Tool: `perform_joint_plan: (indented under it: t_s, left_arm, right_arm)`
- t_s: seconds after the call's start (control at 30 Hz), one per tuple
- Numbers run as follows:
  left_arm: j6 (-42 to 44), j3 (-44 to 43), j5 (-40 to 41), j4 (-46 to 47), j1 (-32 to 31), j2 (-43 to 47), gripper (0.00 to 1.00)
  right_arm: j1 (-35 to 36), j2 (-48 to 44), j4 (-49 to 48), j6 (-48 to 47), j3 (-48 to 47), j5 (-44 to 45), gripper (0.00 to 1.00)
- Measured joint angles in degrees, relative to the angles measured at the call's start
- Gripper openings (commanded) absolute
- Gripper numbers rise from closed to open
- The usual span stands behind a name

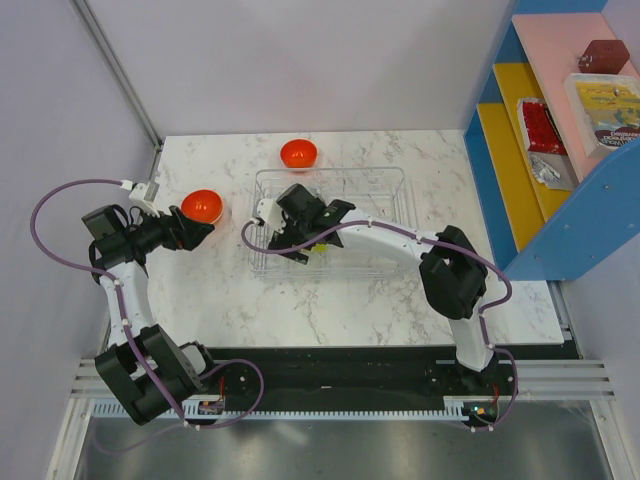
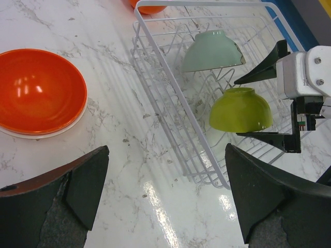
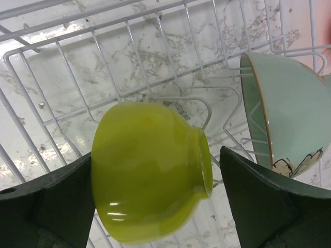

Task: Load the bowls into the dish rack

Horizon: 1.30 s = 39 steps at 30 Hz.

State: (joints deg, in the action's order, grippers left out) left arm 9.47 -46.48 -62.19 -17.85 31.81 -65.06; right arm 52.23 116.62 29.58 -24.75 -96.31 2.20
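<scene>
right fingers [image 3: 46,206]: apart around green bowl [image 3: 150,170] on edge in dish rack [image 1: 375,195], beside pale bowl [image 3: 289,108] (wires prop both) | left fingers [image 2: 67,191]: apart outside rack, by orange bowl [image 2: 39,90], probably next

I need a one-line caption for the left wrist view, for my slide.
Orange bowl on the table; right gripper straddling a lime bowl inside the dish rack.

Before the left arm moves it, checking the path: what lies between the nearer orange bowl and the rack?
Nothing but bare table between orange bowl and rack; the left wrist view shows it.
</scene>
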Motion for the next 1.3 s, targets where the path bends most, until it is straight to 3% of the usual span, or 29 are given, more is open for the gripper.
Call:
perform_joint_plan:
  t_s: [0.77,1.3]
  left_arm:
    - [0.0,0.0,0.0,0.0,0.0,0.0,1.0]
    - [0.0,0.0,-0.52,0.0,0.0,0.0,1.0]
  right_arm:
    - [3.56,-2.32,-0.94,-10.14,2.86,14.16,0.98]
    - [3.54,-2.95,15.39,-15.89,-6.03,5.51,0.98]
